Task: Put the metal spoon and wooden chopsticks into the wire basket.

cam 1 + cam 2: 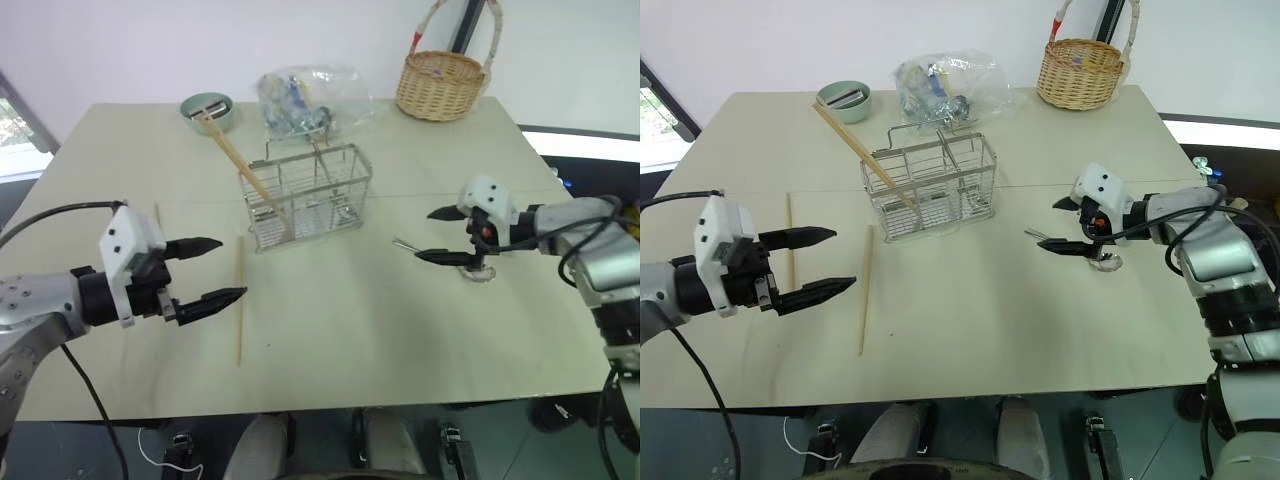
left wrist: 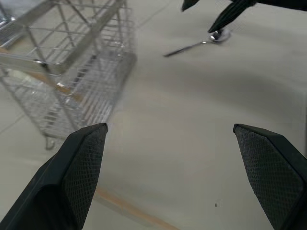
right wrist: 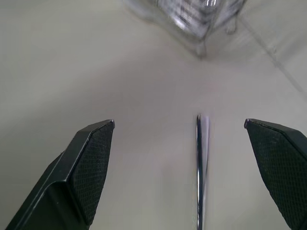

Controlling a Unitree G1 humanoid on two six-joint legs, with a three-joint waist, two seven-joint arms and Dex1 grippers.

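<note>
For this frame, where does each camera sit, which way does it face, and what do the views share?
Left eye: on the head, looking down over the table; both arms show.
Right eye: beside it, same scene: basket, wicker basket.
Left wrist: looks along the open left tool toward the basket, spoon and right tool.
Right wrist: looks along the open right tool down the spoon toward the basket.
Shared: all four show spoon and basket.

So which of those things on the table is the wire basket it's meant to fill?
Look at the middle of the beige table, toward its far side. The wire basket is the silver see-through grid box there, two chopsticks leaning out of it. The wicker basket at the far right corner is tan and woven.
</note>
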